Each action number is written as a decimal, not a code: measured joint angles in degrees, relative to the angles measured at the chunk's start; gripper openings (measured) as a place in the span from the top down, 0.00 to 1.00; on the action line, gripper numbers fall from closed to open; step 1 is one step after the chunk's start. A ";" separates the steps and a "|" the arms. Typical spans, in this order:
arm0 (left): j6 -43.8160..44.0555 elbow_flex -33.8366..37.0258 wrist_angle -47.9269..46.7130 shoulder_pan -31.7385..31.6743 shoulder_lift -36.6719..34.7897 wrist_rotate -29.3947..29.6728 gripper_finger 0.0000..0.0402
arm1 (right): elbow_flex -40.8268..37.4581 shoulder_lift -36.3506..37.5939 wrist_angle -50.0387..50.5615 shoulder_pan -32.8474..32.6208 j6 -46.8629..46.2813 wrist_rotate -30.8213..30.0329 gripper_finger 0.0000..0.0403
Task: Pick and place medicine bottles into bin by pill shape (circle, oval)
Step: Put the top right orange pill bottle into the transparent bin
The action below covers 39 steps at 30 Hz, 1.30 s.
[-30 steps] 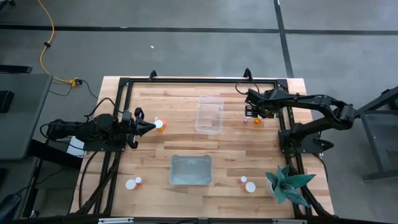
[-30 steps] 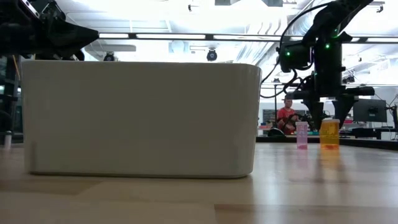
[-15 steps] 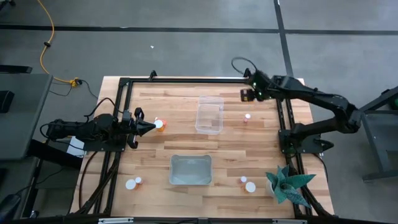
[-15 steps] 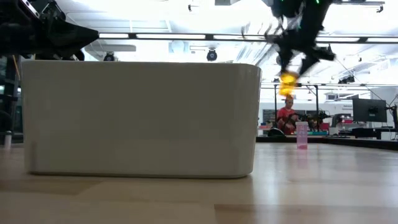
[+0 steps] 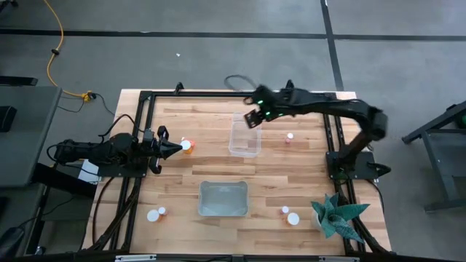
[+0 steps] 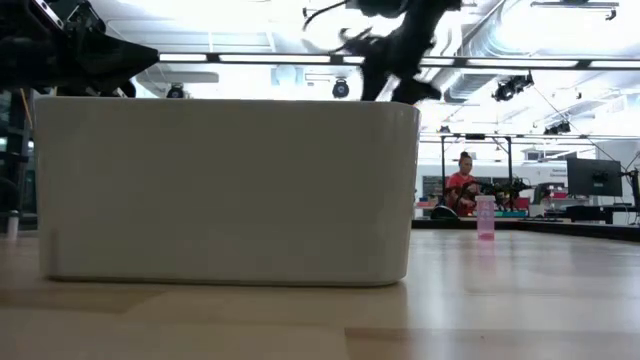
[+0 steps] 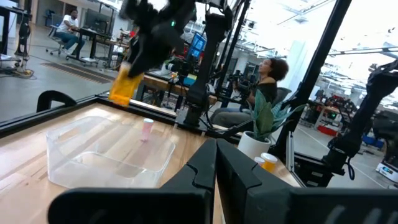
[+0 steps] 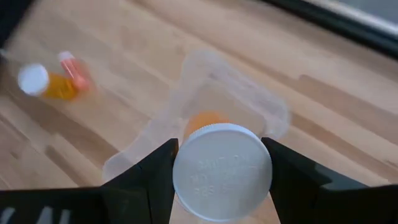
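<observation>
My right gripper point(image 5: 253, 116) is shut on an orange medicine bottle with a white cap point(image 8: 222, 171), high above the far end of the clear bin point(image 5: 245, 135). The bottle also shows in the left wrist view point(image 7: 124, 87). A pink bottle point(image 5: 290, 137) stands on its base to the right of the clear bin. My left gripper point(image 5: 175, 148) is shut and empty at the table's left, pointing at two bottles point(image 5: 187, 145) just before its tip. Two bottles point(image 5: 156, 214) stand near left and two point(image 5: 290, 215) near right. My right gripper pinches the bottle at its white cap point(image 8: 186, 177), one finger point(image 8: 155, 177) on each side. The fingers come from above, pointing down. The orange body point(image 8: 204, 121) hangs below the fingers, lifted clear, over the clear bin.
A whitish bin point(image 5: 223, 199) stands at the near middle and fills most of the low view point(image 6: 225, 190). A potted plant point(image 5: 336, 217) stands at the near right corner. A black frame point(image 5: 145, 98) runs along the table's edges. People sit in the room beyond.
My right gripper has lifted the orange bottle off the table beside the pink bottle. It has carried it up and toward the table's left, to above the clear bin's far end. The pink bottle has stayed in place.
</observation>
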State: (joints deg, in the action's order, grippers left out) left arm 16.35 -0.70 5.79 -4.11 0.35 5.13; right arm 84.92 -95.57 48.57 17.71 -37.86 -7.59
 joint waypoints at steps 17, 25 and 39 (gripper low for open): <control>0.01 0.00 0.01 -0.01 0.00 0.00 1.00 | 6.30 -19.59 3.95 1.97 -3.09 -0.33 0.52; 0.01 -0.01 0.01 0.02 0.01 0.00 1.00 | 5.88 -19.62 3.36 3.35 -4.24 -0.94 0.51; 0.00 0.01 0.01 -0.01 0.01 0.00 1.00 | 4.92 -19.63 3.00 3.33 -3.61 -1.41 0.33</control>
State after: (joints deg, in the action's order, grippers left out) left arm 16.34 -0.69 5.80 -4.12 0.36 5.13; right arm 89.84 -115.20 51.57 21.04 -41.47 -8.99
